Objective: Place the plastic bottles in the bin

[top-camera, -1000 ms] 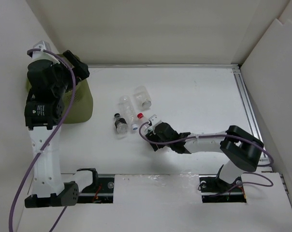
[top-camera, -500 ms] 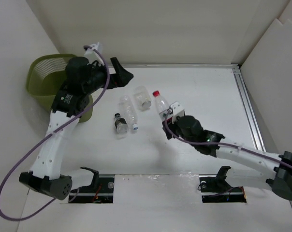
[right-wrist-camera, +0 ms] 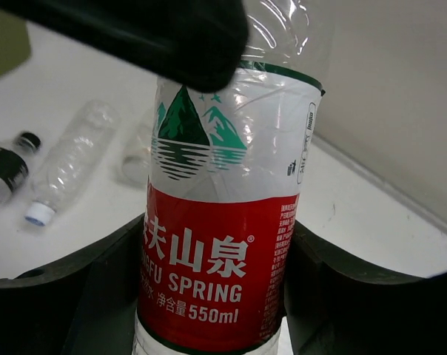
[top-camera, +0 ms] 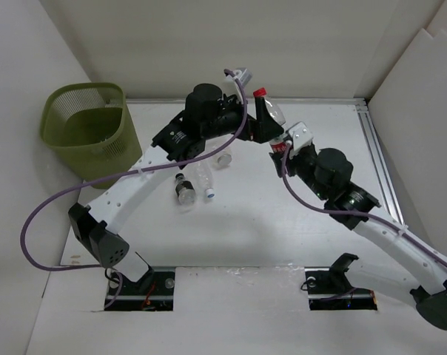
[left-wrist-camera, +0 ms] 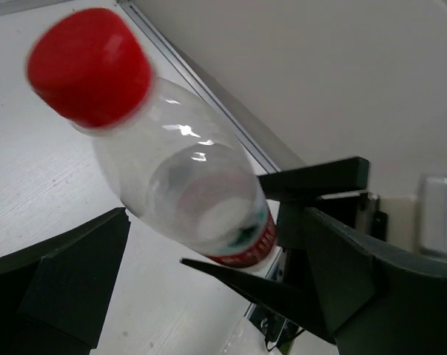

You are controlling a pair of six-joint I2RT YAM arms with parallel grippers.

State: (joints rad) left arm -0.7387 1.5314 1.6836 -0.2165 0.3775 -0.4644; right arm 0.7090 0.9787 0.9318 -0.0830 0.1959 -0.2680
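Right wrist alone shows bottle (right-wrist-camera: 222,244) lettering.

The overhead camera sits above and behind my bases, looking down on the whole tabletop (top-camera: 334,140), with the bin (top-camera: 98,151) at its left. My left wrist camera looks out between my left pincer (left-wrist-camera: 201,255) fingers, very close to the red-capped bottle (left-wrist-camera: 186,192). My right wrist camera looks along my right pincer (right-wrist-camera: 216,303) at that bottle's label from very near. All three views share that bottle. The loose bottles (right-wrist-camera: 64,166) beyond it also show from overhead.
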